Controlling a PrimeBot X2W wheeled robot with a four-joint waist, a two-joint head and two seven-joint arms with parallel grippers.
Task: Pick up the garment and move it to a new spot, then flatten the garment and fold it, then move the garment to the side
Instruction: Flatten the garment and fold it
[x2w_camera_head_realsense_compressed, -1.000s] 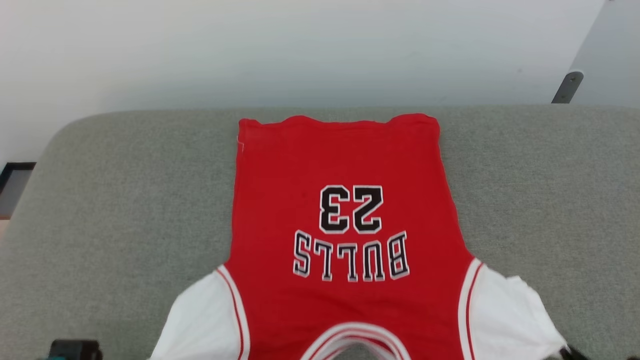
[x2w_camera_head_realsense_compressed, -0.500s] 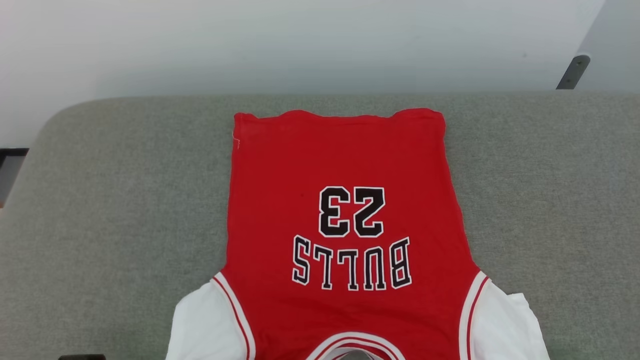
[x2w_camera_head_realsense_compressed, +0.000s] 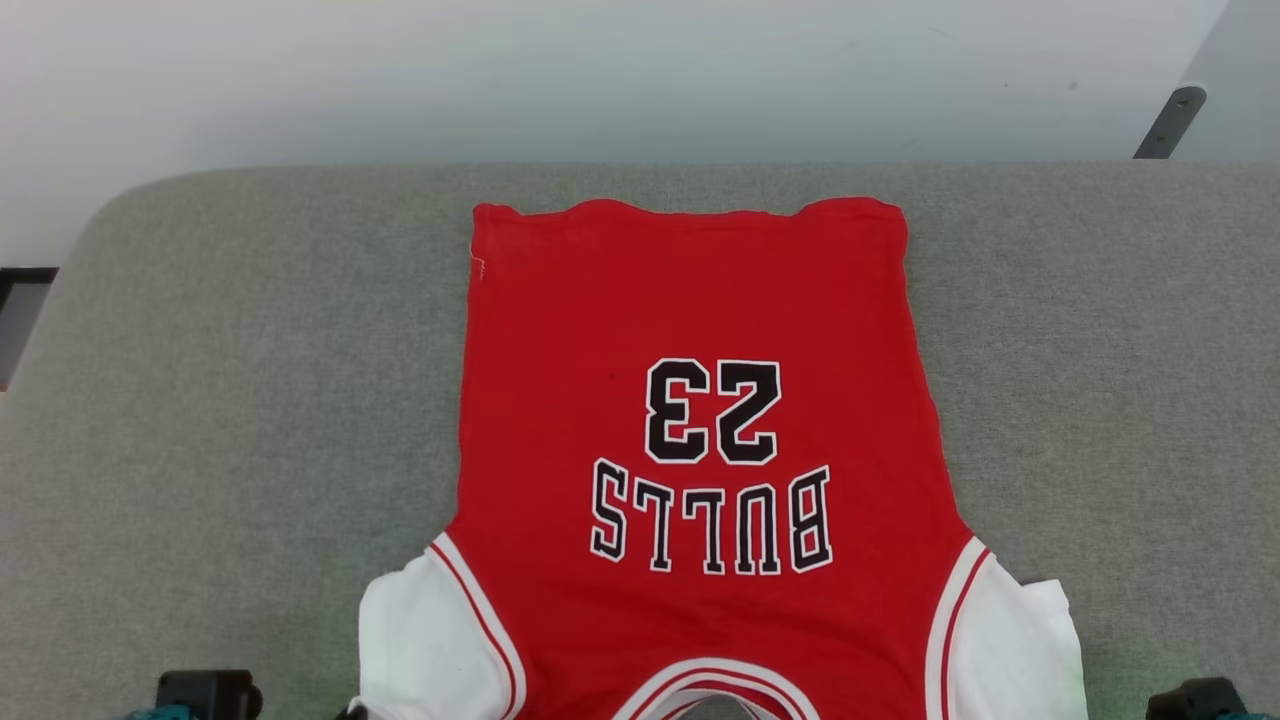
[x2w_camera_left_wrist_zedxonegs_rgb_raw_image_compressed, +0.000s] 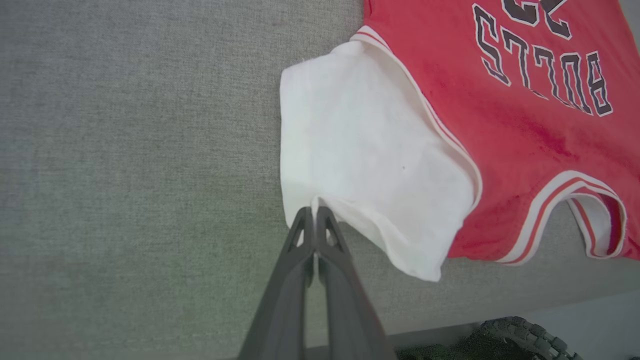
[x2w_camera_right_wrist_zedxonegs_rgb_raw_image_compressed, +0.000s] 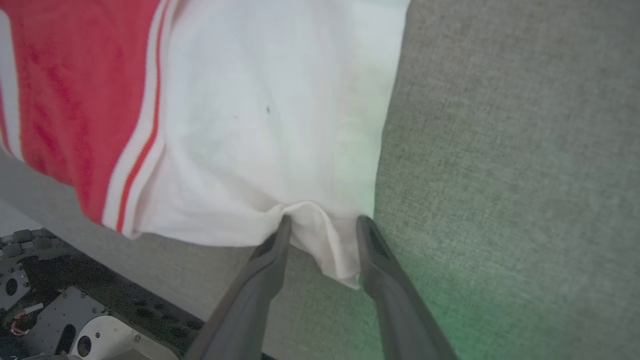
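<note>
The garment (x2w_camera_head_realsense_compressed: 690, 400), a red jersey T-shirt with white sleeves and a black "BULLS 23" print, lies flat on the grey padded surface (x2w_camera_head_realsense_compressed: 250, 400), with its neck toward me and its hem at the far side. In the left wrist view my left gripper (x2w_camera_left_wrist_zedxonegs_rgb_raw_image_compressed: 314, 214) is shut, pinching the near edge of the white sleeve (x2w_camera_left_wrist_zedxonegs_rgb_raw_image_compressed: 360, 150). In the right wrist view my right gripper (x2w_camera_right_wrist_zedxonegs_rgb_raw_image_compressed: 324, 224) stands open, and a fold of the other white sleeve (x2w_camera_right_wrist_zedxonegs_rgb_raw_image_compressed: 270, 125) hangs loose between its fingers (x2w_camera_right_wrist_zedxonegs_rgb_raw_image_compressed: 272, 250).
The grey surface extends wide on both sides of the garment, with rounded far corners. A pale floor lies beyond it, and a metal bracket (x2w_camera_head_realsense_compressed: 1168, 120) stands at the far right. My wheeled base (x2w_camera_right_wrist_zedxonegs_rgb_raw_image_compressed: 55, 300) shows below the near edge.
My right gripper has opened and let go of the right sleeve, which now lies shorter and slack. The left gripper stays shut on its sleeve. The head camera has shifted slightly.
</note>
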